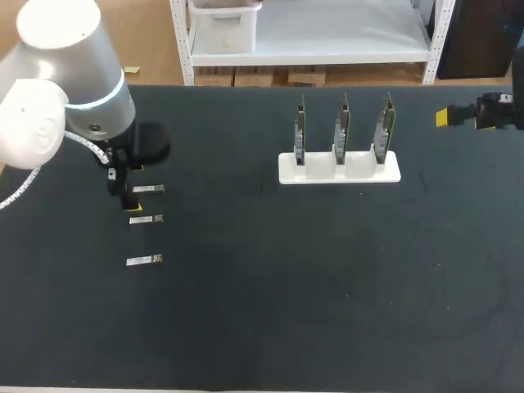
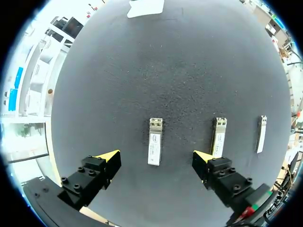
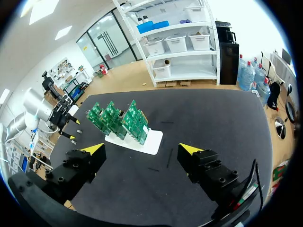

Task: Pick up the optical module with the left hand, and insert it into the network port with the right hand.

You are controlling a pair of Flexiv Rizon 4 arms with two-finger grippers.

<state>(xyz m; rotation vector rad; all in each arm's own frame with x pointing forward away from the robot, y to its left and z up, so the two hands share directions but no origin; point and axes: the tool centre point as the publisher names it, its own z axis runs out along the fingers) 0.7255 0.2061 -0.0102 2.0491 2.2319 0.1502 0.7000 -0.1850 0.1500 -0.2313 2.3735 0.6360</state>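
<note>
Modules, three in number: far module [image 2: 155, 141], middle module [image 2: 218, 137], near module [image 2: 260, 134]. We note each as a slim, silvery metal bar with a pale label along its upper face and a slightly wider cap at one end. All three lie flat on the left part of the dark table [image 1: 262, 319], parallel and apart, ranked in a column from the far side toward us. In the head view their long axes run left to right across the table. In the left wrist view the capped ends point away from the fingers, toward the rack [image 1: 339, 169]. We find the left gripper [image 2: 155, 157] over the far module with its fingers spread wide, one on each side of the bar and neither touching it; the module's long axis lies crosswise to the line between the two tips. The rack is a white base holding three green boards [image 1: 341, 129] upright, side by side, well apart from the modules. The right gripper [image 3: 142, 149] hangs by the table's far right edge, fingers spread with nothing between them, the rack ahead of it.
</note>
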